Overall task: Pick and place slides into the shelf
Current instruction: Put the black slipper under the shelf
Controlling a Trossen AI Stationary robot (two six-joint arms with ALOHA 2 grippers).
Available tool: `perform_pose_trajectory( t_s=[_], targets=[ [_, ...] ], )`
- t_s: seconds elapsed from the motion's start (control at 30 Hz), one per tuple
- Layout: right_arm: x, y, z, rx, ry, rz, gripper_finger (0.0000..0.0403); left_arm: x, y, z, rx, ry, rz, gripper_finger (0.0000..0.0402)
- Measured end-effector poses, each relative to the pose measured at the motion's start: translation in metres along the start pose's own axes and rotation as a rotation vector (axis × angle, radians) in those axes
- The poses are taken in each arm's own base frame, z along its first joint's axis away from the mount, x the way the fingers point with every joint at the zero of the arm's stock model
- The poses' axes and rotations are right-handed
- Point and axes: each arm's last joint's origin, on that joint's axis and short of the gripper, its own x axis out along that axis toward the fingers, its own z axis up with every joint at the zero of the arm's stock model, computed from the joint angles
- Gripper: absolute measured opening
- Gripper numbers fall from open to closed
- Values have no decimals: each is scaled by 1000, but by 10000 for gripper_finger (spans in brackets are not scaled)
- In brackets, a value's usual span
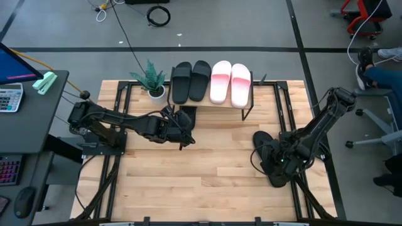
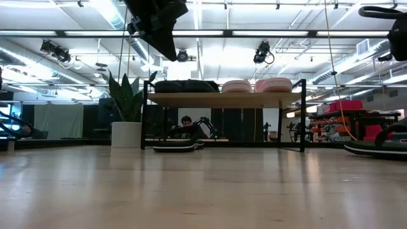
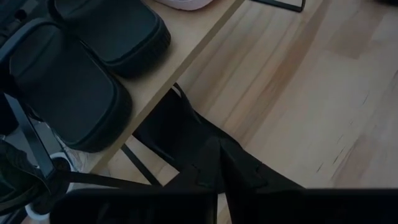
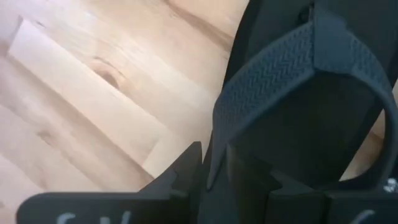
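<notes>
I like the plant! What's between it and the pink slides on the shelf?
In the high view, two black slides sit between the plant and the pink slides.

A robotics lab or workshop hall is shown. A slatted wooden table (image 1: 207, 163) is mounted on a black frame over a grey floor crossed by cables (image 1: 158, 15). Strip lights and ceiling-hung cameras (image 2: 264, 52) are seen across a wide open room. A desk with a calculator (image 1: 9, 97) is set beside the table, and office chairs (image 1: 361, 12) are parked beyond it.
</notes>
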Motion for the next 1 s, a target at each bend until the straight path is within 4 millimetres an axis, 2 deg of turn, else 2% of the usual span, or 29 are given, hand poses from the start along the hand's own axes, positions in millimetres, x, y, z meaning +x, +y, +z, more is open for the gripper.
perform_pose_trajectory(
  t_s=[0.33, 0.63, 0.8, 1.0],
  targets=[
    [9, 4, -3, -18, -46, -42, 82, -1, -1, 0, -3, -1, -2, 7],
    [14, 7, -7, 12, -21, -52, 82, -11, -10, -8, 31, 0, -31, 23],
    [14, 7, -8, 43, 1, -58, 82, -16, -14, -11, 32, 3, -41, 17],
    [17, 9, -3, 25, -123, -41, 81, -18, -15, -12, 36, 2, -44, 7]
  ],
)
